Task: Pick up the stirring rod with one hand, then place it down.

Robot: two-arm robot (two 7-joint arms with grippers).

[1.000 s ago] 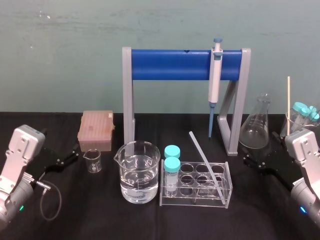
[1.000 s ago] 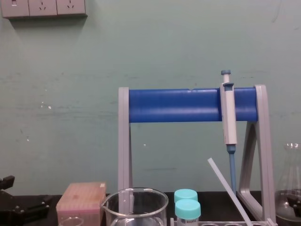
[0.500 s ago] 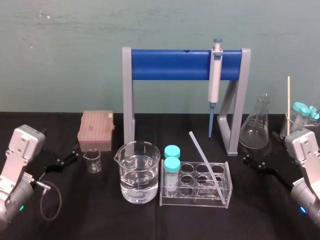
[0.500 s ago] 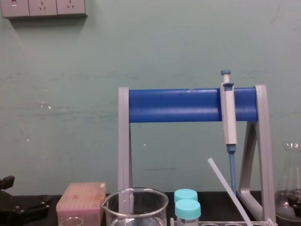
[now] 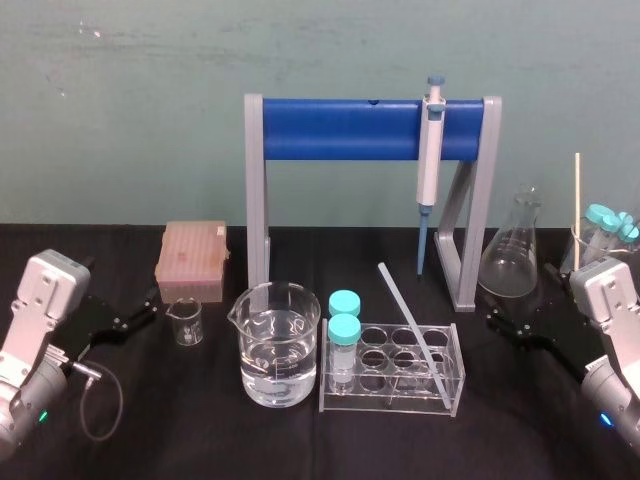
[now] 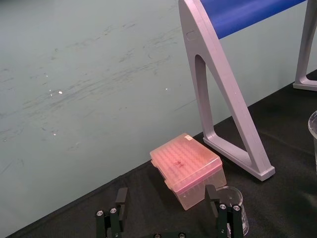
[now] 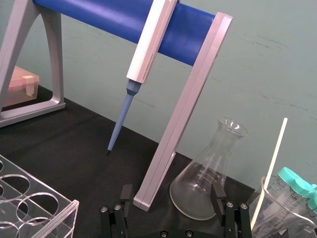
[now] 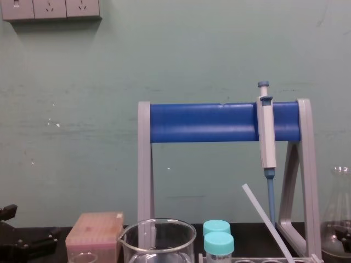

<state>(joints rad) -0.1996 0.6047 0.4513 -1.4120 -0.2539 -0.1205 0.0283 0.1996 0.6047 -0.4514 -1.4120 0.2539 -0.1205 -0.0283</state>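
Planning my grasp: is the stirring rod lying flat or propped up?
The stirring rod is propped up, tilted: lower end in the test tube rack, upper end sticking out above it.

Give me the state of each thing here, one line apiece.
Rod: leaning in the rack, unheld.
Big beaker: part full of clear liquid.
Small beaker: empty.
Tubes: capped, upright.
Pipette: hung on the stand.
Flask: upright, empty.
Tip box: shut.
Left gripper: jaws open, empty.
Right gripper: jaws open, empty.

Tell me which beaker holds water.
The large beaker beside the rack: clear liquid fills it about halfway. The small beaker by the pink box looks empty, and the right beaker holds capped tubes.
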